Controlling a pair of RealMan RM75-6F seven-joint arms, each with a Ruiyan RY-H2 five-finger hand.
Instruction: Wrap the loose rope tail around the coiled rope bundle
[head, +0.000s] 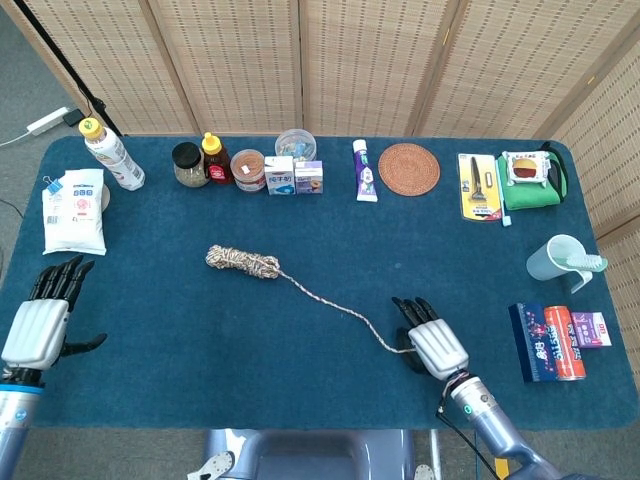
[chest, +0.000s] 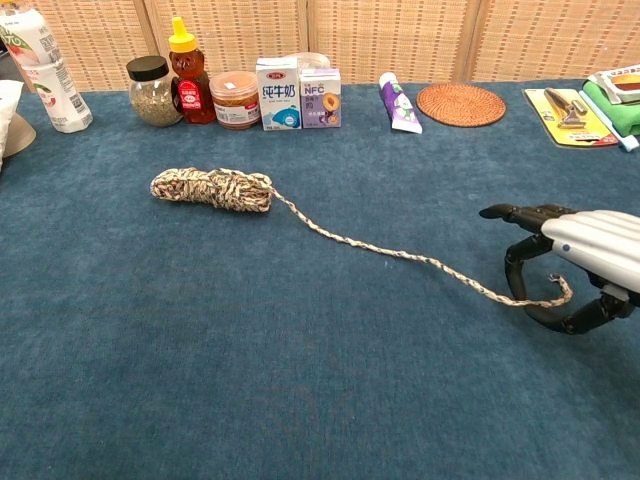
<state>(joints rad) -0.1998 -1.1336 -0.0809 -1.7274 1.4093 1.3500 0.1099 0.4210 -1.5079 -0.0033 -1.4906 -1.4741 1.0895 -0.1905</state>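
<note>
The coiled rope bundle (head: 243, 262) (chest: 212, 188) lies left of the table's middle. Its loose tail (head: 330, 303) (chest: 400, 255) runs right and toward me to my right hand (head: 430, 338) (chest: 570, 262). That hand holds the tail's end between its curled fingers and thumb, and the end (chest: 553, 297) hangs just off the cloth. My left hand (head: 42, 322) hovers at the table's near left edge, fingers spread and holding nothing, far from the bundle. The chest view does not show it.
Along the back stand a bottle (head: 112, 154), jars (chest: 155, 92), a honey bottle (chest: 186, 75), small cartons (chest: 298, 95), a toothpaste tube (chest: 397, 102) and a round coaster (chest: 460, 104). A wipes pack (head: 74, 209) lies left. A cup (head: 556, 261) and boxes (head: 555, 342) sit right.
</note>
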